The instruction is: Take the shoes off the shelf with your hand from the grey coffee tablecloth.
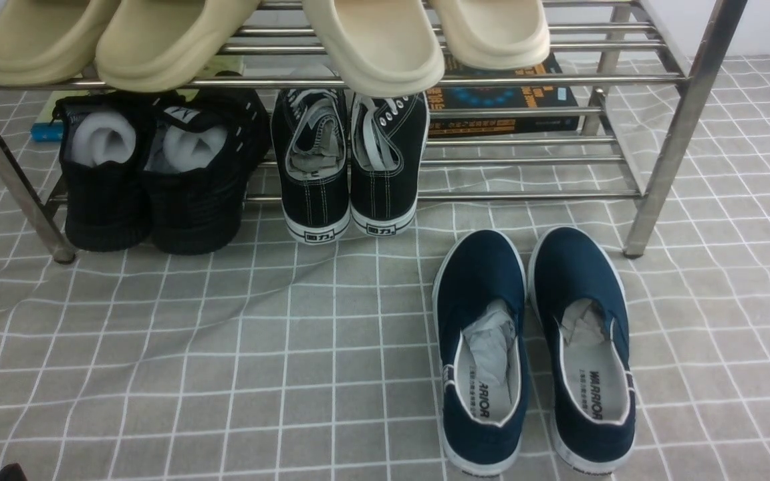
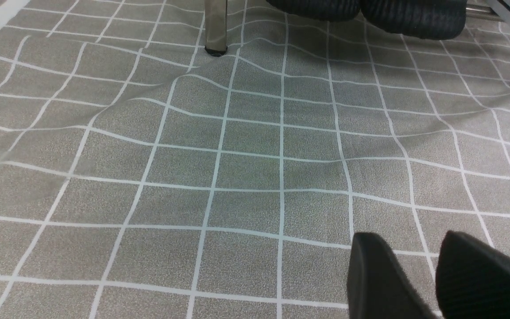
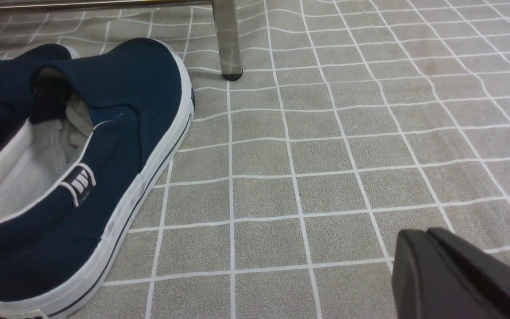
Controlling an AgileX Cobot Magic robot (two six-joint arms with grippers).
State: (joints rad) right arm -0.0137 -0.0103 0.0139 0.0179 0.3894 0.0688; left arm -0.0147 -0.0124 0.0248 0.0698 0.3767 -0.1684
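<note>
The left gripper's [image 2: 396,266] fingers stood slightly apart; the right gripper's [image 3: 432,266] were together. Beyond, the navy shoes [image 1: 532,347] sat side by side on the grey cloth [image 1: 305,387], in front of the rack [image 1: 532,197]. Farther back, black sneakers [image 1: 351,167] leaned on its lower tier.

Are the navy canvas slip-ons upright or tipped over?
Upright: both navy canvas slip-ons stand soles-down on the grey gridded cloth, openings and grey insoles facing up.
</note>
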